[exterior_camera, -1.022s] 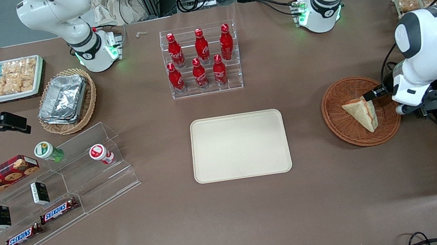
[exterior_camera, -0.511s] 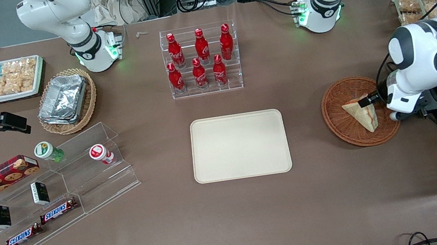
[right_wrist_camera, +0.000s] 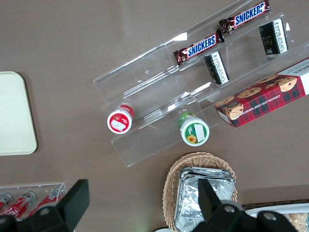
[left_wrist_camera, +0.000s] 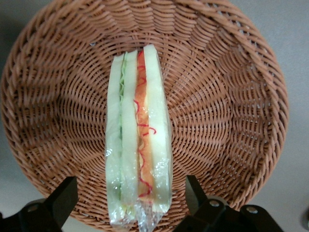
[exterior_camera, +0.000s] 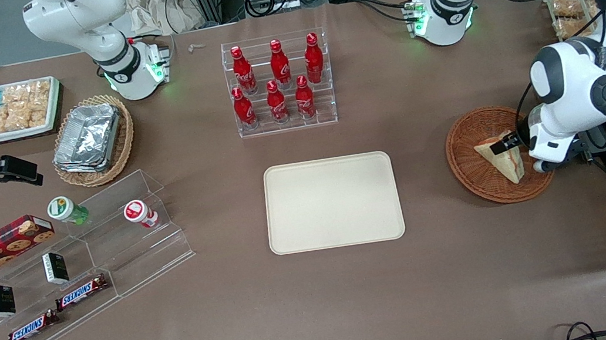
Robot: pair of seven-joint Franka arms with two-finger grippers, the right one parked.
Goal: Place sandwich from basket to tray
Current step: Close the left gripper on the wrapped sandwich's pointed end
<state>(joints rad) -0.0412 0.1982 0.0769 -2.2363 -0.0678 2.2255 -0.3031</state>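
- Gripper (left_wrist_camera: 130, 203) hangs wide open over the sandwich (left_wrist_camera: 139, 145) in the basket (left_wrist_camera: 231, 121).
- Go straight down, then squeeze gently so the bread does not squash.

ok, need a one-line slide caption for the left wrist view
Open gripper straddles the wrapped sandwich lying in the wicker basket, fingers on either side, not yet closed.
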